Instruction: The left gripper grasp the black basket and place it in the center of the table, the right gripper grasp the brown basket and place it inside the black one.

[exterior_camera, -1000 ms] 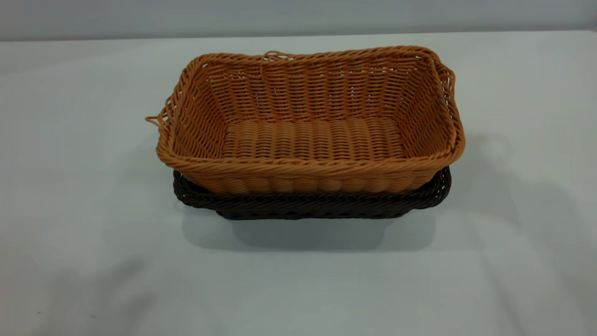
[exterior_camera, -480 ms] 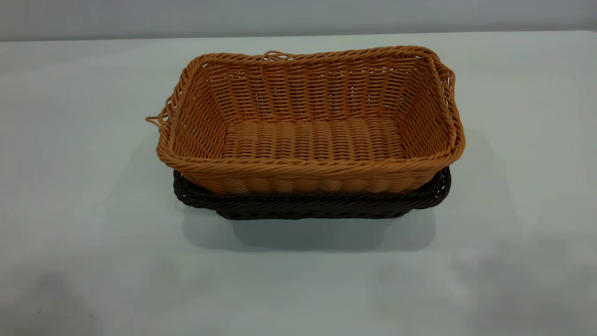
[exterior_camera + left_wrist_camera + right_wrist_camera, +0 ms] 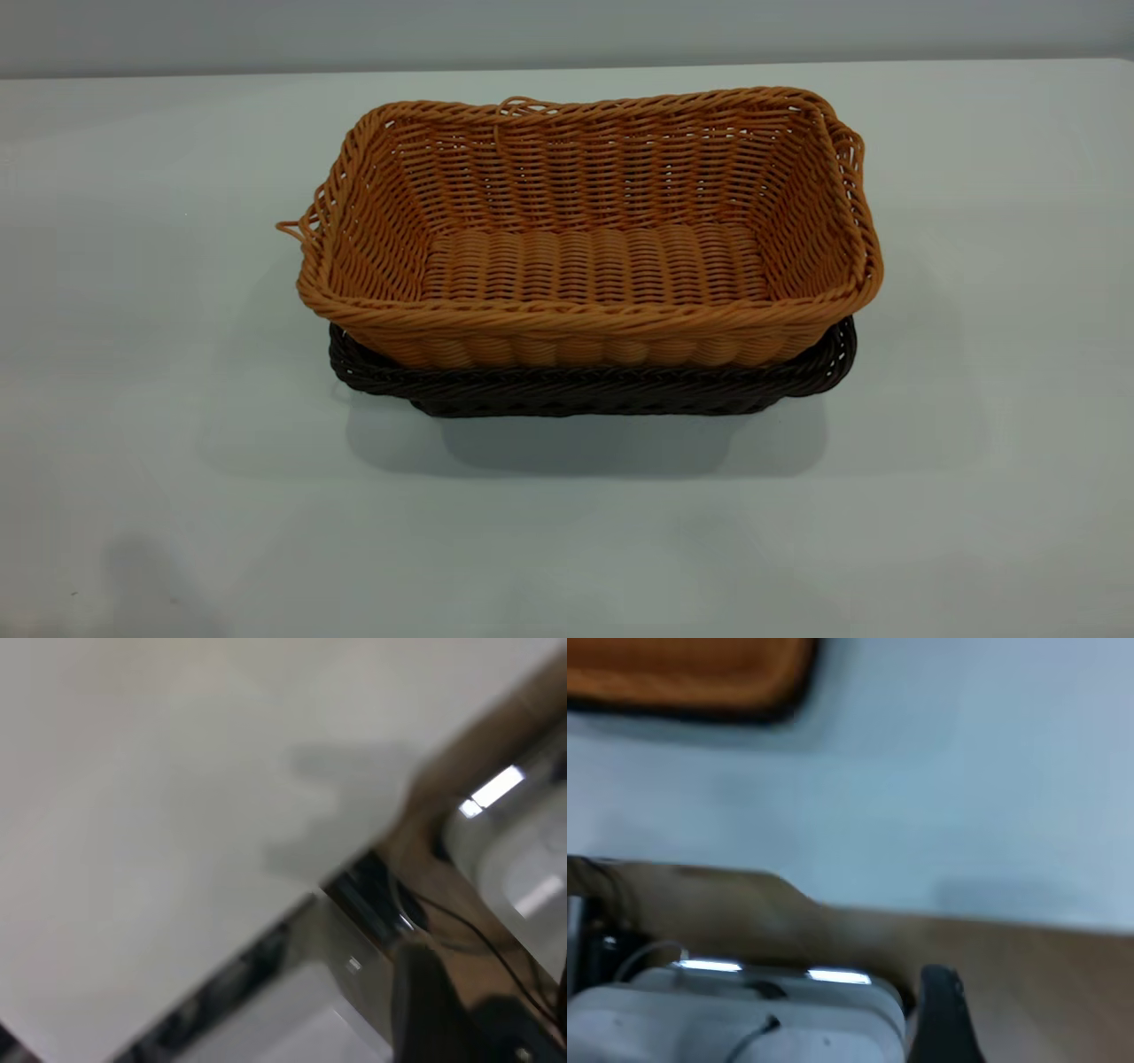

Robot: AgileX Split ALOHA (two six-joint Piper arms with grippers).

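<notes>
Brown basket (image 3: 592, 239): sits nested inside the black basket, upright, open side up, its braided rim standing above the dark rim; a loose strand loops out at its left corner and another at the far rim. In the right wrist view only a blurred orange edge of it shows (image 3: 691, 673), well away from that camera.
Black basket (image 3: 585, 390): rests on the counter about the middle of the exterior view, under the brown one; only its near rim, its corners and a strip of its lower wall show.
Counter (image 3: 177, 496): pale and plain, with the baskets' shadow on it in front of the stack; both wrist views show its edge with a brown floor beyond.
Left hand: outside the exterior view; the left wrist view shows only a dark blurred shape at the counter's edge, and I cannot tell whether it is wide or narrow.
Right hand: outside the exterior view too; a single dark pointed tip shows in the right wrist view, well apart from the baskets, and its opening cannot be told.
</notes>
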